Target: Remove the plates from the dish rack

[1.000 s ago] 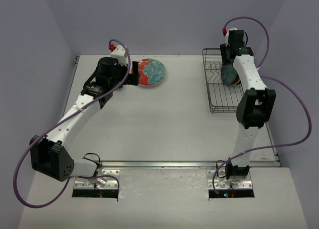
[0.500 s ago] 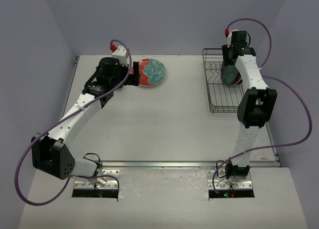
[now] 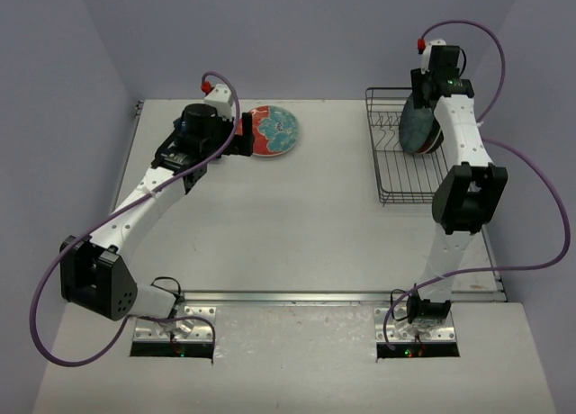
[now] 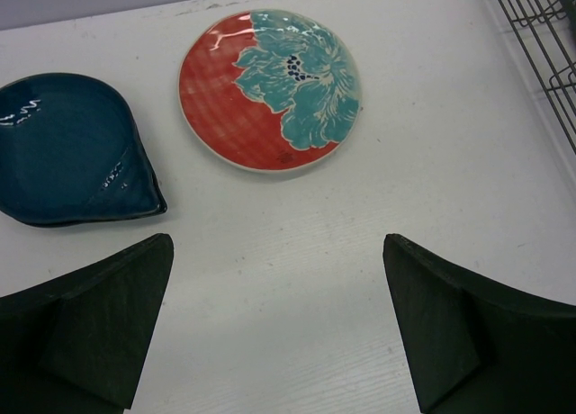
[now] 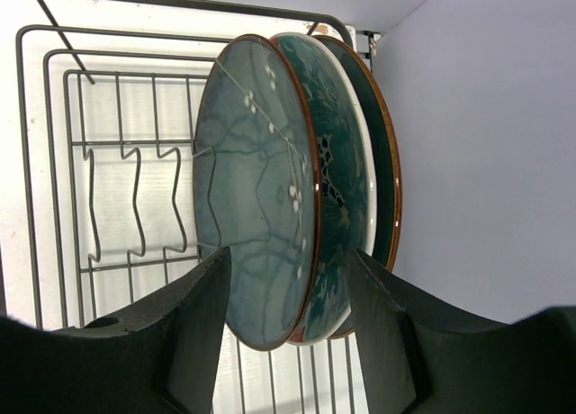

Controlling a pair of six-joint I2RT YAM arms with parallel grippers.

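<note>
The dark wire dish rack [image 3: 396, 175] stands at the back right. Three plates stand on edge in it [image 3: 419, 130]: a grey-blue one [image 5: 256, 189] in front, a teal one [image 5: 337, 162] behind it, and a dark one with a brown rim [image 5: 385, 153] at the back. My right gripper [image 5: 288, 252] is open, its fingers on either side of the two front plates' upper rims. A red-orange plate with a light-blue flower [image 4: 270, 90] and a dark blue plate [image 4: 72, 148] lie flat on the table. My left gripper [image 4: 277, 243] is open and empty just short of them.
The rack's empty wire slots [image 5: 135, 198] lie left of the standing plates. A corner of the rack [image 4: 540, 36] shows at the upper right of the left wrist view. The purple wall [image 5: 486, 162] is close behind the rack.
My right wrist has risen and swung back over the rack's far end, above the plates. My left arm has shifted only slightly.
</note>
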